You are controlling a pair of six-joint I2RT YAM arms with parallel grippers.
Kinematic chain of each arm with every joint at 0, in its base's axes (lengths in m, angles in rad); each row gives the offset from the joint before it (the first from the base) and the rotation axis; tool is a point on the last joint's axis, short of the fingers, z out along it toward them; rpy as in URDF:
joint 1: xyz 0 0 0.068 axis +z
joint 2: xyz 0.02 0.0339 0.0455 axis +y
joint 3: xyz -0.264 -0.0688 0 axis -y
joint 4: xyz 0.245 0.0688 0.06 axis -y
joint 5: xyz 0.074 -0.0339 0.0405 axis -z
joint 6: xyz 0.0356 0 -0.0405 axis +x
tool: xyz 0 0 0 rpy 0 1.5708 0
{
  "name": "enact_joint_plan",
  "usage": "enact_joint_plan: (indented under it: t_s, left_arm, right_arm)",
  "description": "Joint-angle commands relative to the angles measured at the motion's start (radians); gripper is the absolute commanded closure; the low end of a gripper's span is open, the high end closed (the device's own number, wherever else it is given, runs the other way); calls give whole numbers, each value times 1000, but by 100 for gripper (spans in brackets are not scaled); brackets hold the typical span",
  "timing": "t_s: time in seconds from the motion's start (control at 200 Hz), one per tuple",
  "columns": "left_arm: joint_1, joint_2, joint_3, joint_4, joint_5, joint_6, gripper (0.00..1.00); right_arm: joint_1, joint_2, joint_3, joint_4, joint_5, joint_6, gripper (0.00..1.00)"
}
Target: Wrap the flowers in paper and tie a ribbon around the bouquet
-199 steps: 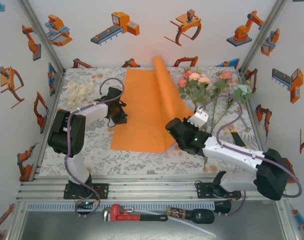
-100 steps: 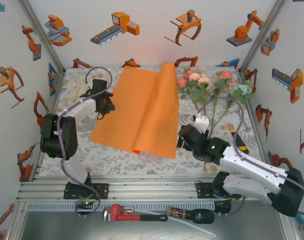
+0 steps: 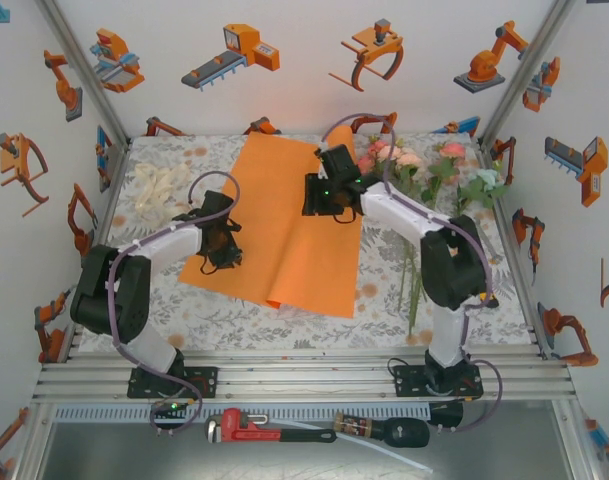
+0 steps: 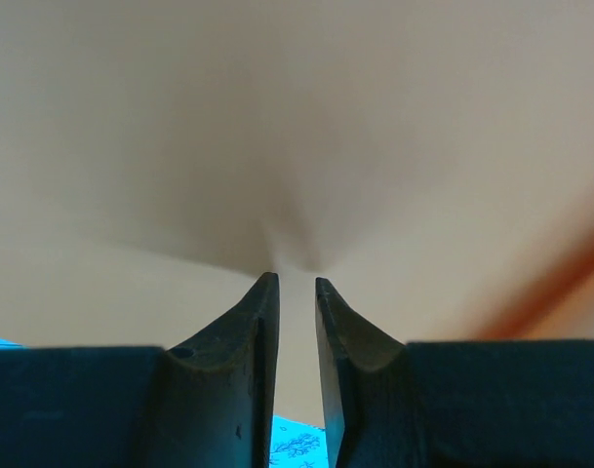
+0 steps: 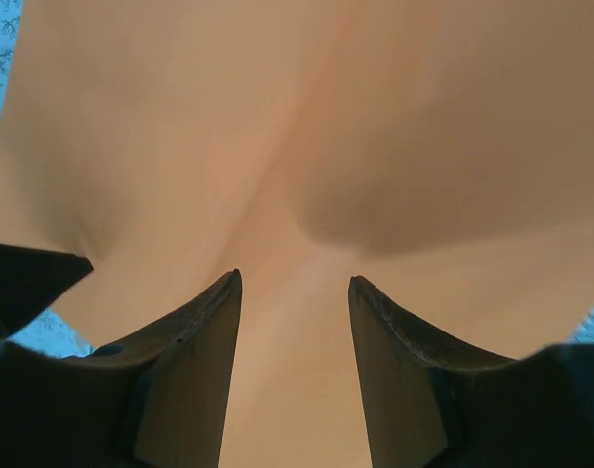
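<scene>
The orange paper (image 3: 284, 235) lies spread across the middle of the flowered table, its right edge curling up at the back. My left gripper (image 3: 222, 250) points down at the paper's left edge. In the left wrist view its jaws (image 4: 297, 281) stand a narrow gap apart, with the paper (image 4: 297, 117) puckered just beyond the tips. My right gripper (image 3: 319, 195) hovers over the paper's far right part, and its jaws (image 5: 296, 277) are open above the smooth paper (image 5: 277, 117). The flowers (image 3: 409, 165) lie to the right of the sheet, stems toward the front. The ribbon (image 3: 159, 185) is piled at the back left.
Printed walls close in the table (image 3: 384, 300) on the left, back and right. The thin flower stems (image 3: 414, 290) run down toward the front right. A red wrench (image 3: 249, 428) and a screwdriver (image 3: 384, 432) lie on the shelf below the front rail.
The right arm swung from the front right up onto the paper's far right part. The left gripper stayed near the paper's left edge. The sheet lies spread wider.
</scene>
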Motion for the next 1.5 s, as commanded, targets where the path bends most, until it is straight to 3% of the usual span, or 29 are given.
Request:
enact_joint_plan:
  t_s: [0.0, 0.26, 0.496, 0.611, 0.781, 0.866, 0.931, 1.011, 1.086, 1.251, 1.397, 1.497]
  left_arm:
    - [41, 33, 1, -28, -15, -23, 77]
    - [123, 72, 16, 7, -95, 46, 82]
    - [189, 160, 116, 42, -142, 114, 81]
    - [223, 224, 201, 46, -158, 166, 77]
    - [265, 195, 261, 52, -159, 212, 69]
    - [268, 118, 248, 52, -133, 225, 66]
    - [255, 47, 200, 82, -82, 186, 64]
    - [228, -16, 137, 114, -36, 131, 63]
    - [206, -33, 95, 127, -29, 113, 63]
    - [188, 25, 66, 147, 56, 101, 64]
    - [196, 89, 89, 102, 0, 97, 64]
    - [218, 123, 102, 58, -48, 81, 64]
  right_arm:
    - [39, 40, 40, -46, 63, -37, 53]
    - [39, 10, -246, 53, 210, -76, 49]
    - [56, -137, -516, 139, 136, 105, 50]
    - [145, -194, -631, 245, 65, 235, 50]
    - [248, -255, -631, 300, -60, 310, 49]
    - [211, -341, -599, 267, -69, 280, 48]
    - [114, -390, -572, 232, -51, 277, 48]
    - [-19, -388, -546, 214, -23, 277, 48]
    - [-82, -351, -508, 202, 39, 221, 48]
    - [-128, -219, -436, 177, 87, 173, 48]
    - [-132, -186, -456, 152, 185, 169, 49]
    - [-133, -188, -489, 146, 156, 154, 49]
